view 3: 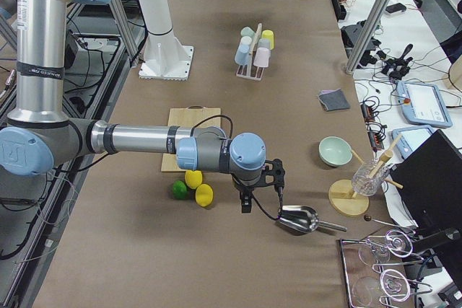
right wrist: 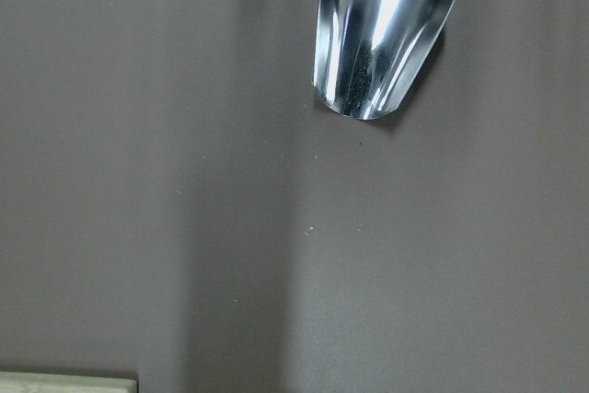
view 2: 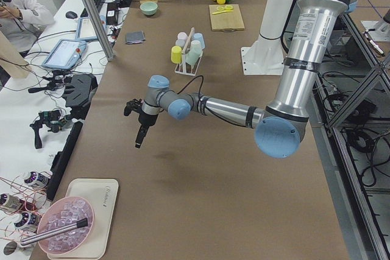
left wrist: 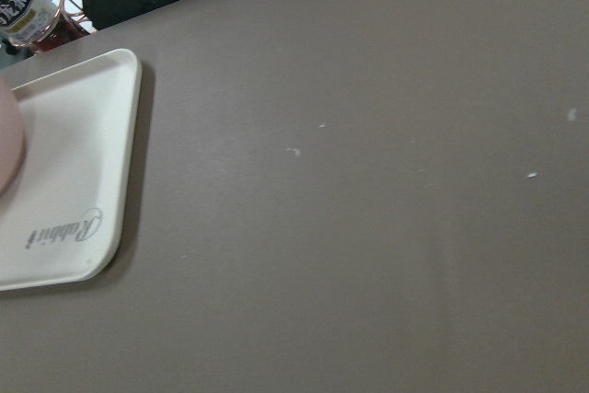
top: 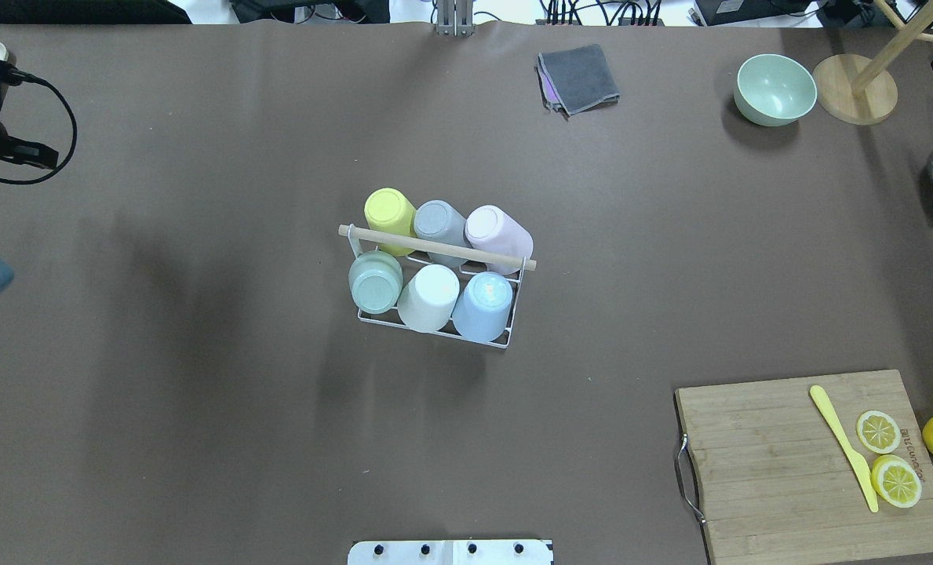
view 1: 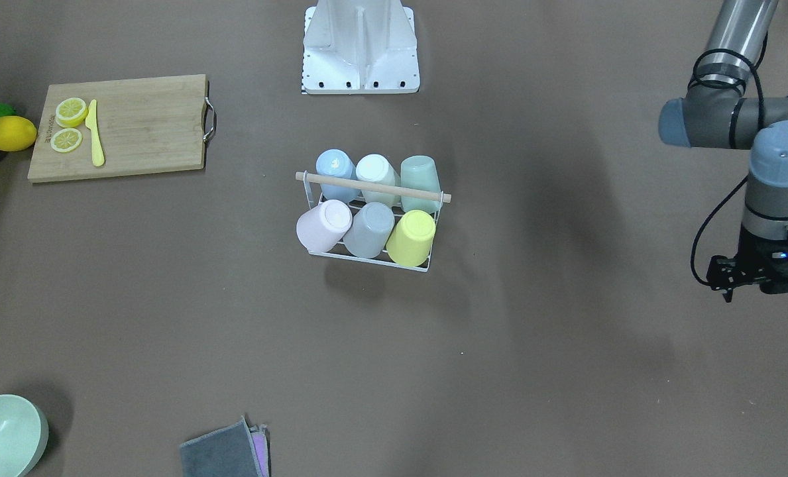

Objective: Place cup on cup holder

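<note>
You see a brown bench (top: 199,408). The cup holder (top: 435,246) is white wire with a pale wooden rod. It carries a yellow cup (top: 388,210), grey cup (top: 437,222), pink cup (top: 499,228), mint-green cup (top: 375,281), white cup (top: 429,297) and light-blue cup (top: 483,303). The cutting board (top: 772,471) is light wood, its knife (top: 846,447) yellow.

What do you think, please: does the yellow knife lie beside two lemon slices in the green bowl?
Not quite: the overhead view shows the yellow knife beside the two lemon slices on the wooden cutting board, not in the green bowl.
</note>
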Motion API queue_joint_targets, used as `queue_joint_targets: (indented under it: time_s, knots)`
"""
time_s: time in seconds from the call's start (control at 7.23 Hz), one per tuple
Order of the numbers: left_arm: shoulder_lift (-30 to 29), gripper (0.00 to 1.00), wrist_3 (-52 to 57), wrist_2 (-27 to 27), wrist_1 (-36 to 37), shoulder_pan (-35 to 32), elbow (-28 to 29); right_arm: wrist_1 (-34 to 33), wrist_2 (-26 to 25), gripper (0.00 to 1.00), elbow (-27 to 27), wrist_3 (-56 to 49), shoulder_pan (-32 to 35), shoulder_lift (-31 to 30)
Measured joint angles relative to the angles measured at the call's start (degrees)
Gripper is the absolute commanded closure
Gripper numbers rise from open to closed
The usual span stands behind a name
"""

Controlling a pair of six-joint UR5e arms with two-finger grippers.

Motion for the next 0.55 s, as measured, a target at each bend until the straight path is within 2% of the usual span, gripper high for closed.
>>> queue_joint_targets:
  time_s: [0.55]
  knots:
    - [6.67,0.02,6.22,-14.95,7.23,-7.67,-1.61,-0.32,-0.64,0.00,0.31,0.28,0.38,0.32]
